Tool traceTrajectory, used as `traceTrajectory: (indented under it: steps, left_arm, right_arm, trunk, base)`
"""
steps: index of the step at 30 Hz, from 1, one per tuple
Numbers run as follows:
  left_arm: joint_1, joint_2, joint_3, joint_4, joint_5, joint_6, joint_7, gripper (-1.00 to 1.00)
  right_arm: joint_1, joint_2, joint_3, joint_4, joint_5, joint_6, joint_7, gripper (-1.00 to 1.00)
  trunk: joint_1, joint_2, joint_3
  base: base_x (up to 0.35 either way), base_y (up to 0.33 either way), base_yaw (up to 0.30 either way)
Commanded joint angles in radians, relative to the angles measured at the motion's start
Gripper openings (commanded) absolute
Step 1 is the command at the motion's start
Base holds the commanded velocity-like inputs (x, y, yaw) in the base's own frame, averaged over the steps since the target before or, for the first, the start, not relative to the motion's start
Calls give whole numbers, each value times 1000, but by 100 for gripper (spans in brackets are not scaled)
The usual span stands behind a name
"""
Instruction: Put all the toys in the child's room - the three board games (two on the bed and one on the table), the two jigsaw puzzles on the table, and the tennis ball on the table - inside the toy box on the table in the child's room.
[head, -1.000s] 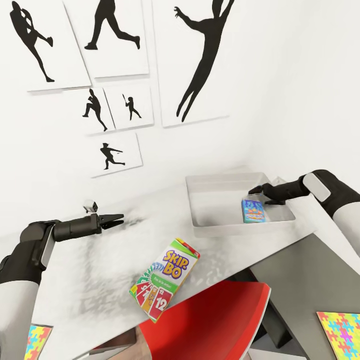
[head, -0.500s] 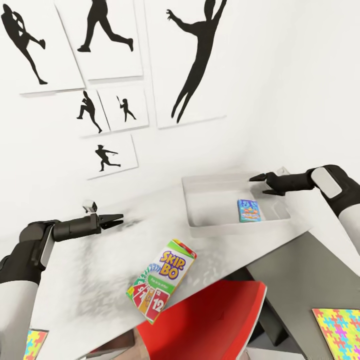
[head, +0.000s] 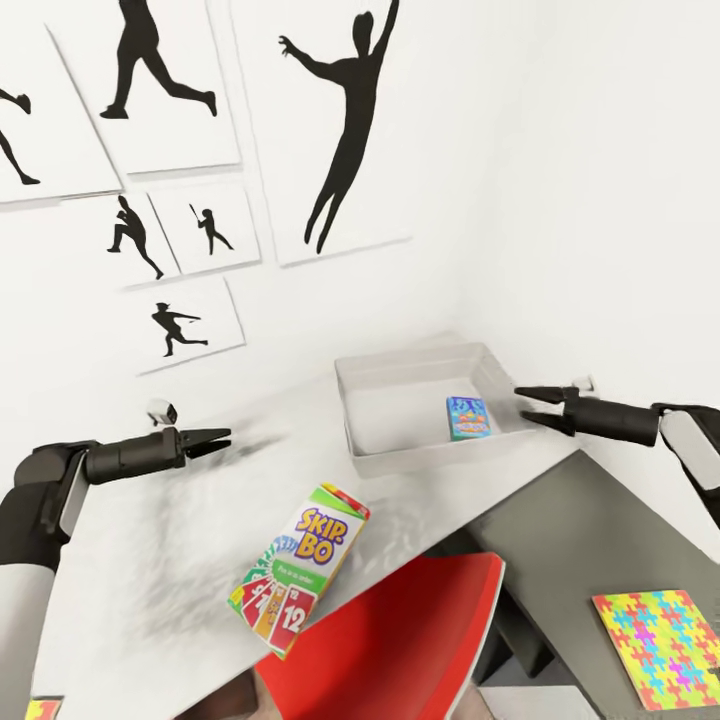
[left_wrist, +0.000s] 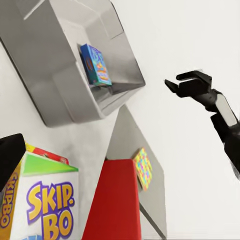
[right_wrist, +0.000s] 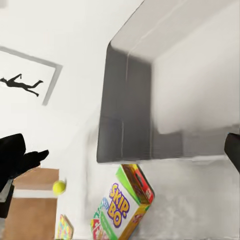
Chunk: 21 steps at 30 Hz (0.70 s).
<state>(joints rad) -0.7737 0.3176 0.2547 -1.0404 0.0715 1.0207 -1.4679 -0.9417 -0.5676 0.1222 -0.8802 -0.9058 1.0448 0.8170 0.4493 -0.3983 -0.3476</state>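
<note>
White walls hung with black silhouette prints (head: 340, 130) fill the upper half of the head view, and below them the pale surface (head: 170, 560) slants across the lower left, meeting a darker grey top (head: 590, 530) at lower right. A red chair (head: 400, 650) pokes up at bottom centre. Right of centre sits the toy box (head: 420, 455), open-topped, with the small blue board game (head: 467, 417) lying flat inside it. The Skip-Bo box (head: 298, 567) lies tilted near the surface's front edge — close to the toy box. One jigsaw puzzle (head: 657, 643) lies at lower right. The left pincer (head: 218, 439) hovers at mid-left, jaws narrowly parted and empty; the right pincer (head: 530, 406) hangs beside the toy box's right wall — jaws spread, empty. In the right wrist view the tennis ball (right_wrist: 59, 187) shows, small and far.
</note>
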Motion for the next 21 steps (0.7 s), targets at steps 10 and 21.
traceTrajectory:
  steps: [10, 21]
  left_arm:
    - [41, 47, 44, 1, -1, 2, -72, 100]
    - [202, 118, 229, -7, 2, -59, -103, 100]
  right_arm:
    - [497, 92, -226, -462, 0, -77, 48, 100]
    - [838, 253, -324, -654, 2, -317, 172, 100]
  trunk:
    - [1, -2, 12]
    - [1, -2, 30]
  base:
    - [-16, 0, -147]
    - [-7, 0, -9]
